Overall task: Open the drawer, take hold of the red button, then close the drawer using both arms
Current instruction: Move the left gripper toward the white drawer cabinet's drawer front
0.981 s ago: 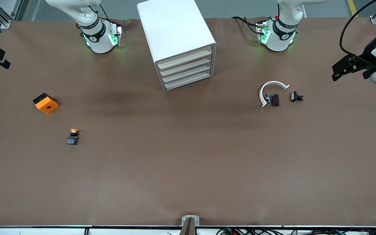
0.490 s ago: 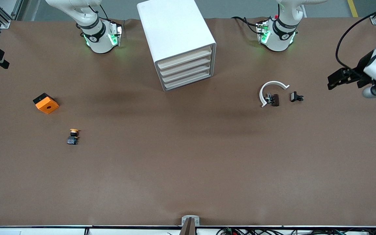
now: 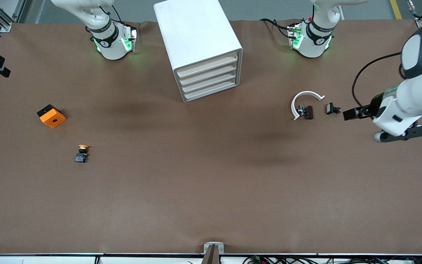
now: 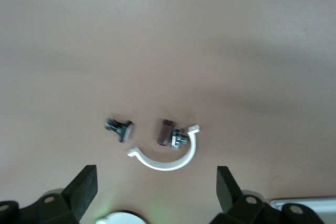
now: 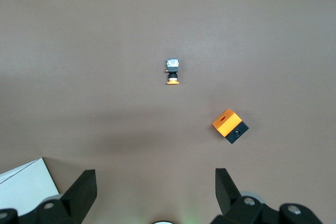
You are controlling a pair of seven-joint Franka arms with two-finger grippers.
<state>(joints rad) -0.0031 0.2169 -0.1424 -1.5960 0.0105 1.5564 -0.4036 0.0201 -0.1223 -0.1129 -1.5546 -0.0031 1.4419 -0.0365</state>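
Nothing is done yet: all four drawers of the cabinet [image 3: 200, 47] are seen shut, no red button is visible, and both the left gripper [image 3: 351, 113] and right gripper [image 5: 155, 192] are spread, empty.

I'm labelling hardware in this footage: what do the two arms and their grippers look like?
Both arms are glossy white with black joint bands and green lights at the bases. The left arm carries a black cable and a black left gripper. The right gripper has black fingers too.
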